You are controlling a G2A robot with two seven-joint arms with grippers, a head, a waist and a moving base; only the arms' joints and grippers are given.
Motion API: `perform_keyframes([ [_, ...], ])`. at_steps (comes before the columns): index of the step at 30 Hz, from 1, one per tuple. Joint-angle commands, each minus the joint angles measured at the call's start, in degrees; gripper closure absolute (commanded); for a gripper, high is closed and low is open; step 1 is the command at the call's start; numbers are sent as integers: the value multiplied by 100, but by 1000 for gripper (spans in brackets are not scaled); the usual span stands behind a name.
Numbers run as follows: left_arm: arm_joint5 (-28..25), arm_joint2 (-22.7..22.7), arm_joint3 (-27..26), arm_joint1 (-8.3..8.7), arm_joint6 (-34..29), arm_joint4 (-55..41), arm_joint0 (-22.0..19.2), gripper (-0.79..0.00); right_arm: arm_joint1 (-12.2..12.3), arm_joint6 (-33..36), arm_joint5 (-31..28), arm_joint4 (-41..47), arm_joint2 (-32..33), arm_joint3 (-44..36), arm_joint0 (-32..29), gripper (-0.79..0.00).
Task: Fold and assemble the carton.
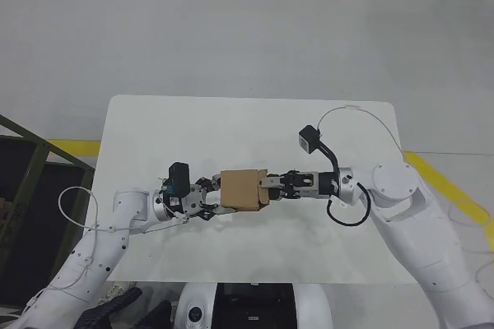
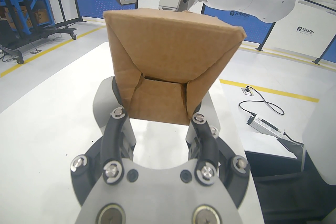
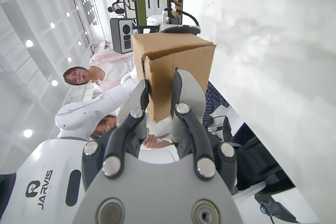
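Note:
A brown carton point(image 1: 240, 189) hangs just above the middle of the white table point(image 1: 230, 123), held by my left gripper alone. My left gripper point(image 1: 210, 200) clamps one end of it; in the left wrist view its fingers press both side walls of the carton point(image 2: 168, 51), whose flaps are folded inward at my left gripper point(image 2: 157, 104). My right gripper point(image 1: 270, 186) is at the opposite end, not yet holding it. In the right wrist view the carton point(image 3: 178, 62) has one end flap sticking out, and my right gripper point(image 3: 160, 88) is part open around that flap.
A dark green rack point(image 1: 16, 164) with cardboard pieces stands off the table's left edge. A thin white cable point(image 1: 362, 111) arcs over the table's back right corner. Bare tabletop point(image 2: 39, 104) lies all around the carton.

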Motion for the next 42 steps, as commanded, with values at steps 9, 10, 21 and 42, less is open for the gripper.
perform_keyframes([
  [9,0,0,0,0,0,0,0,-336,-25,-79,103,-55,-191,-85,137,-157],
  [10,0,0,0,0,0,0,0,-332,-25,-91,114,-80,-203,-92,142,-154],
  [21,0,0,0,0,0,0,0,-311,49,-124,201,-185,-43,-413,-106,-151],
  [42,0,0,0,0,0,0,0,-320,80,-269,267,-259,-44,-679,-109,-243],
])
